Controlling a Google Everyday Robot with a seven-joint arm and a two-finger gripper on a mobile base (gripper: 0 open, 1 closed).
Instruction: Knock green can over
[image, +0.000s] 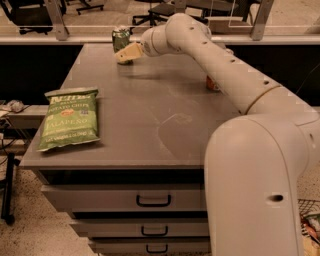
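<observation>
Grey worktop (150, 100) as I see it from my station. One green can (120, 39) stands upright at the far edge, upper left of centre. One claw (126, 54), on the single white arm (225, 65) reaching in from the lower right, sits low beside the can's near right side; I cannot tell whether they touch, nor whether the claw is apart or together. One red can (212, 84), largely hidden behind the arm, stands right of centre. One green chip bag (69, 119) lies flat at the left edge. Three drawers (100, 199) show below, each with one handle.
</observation>
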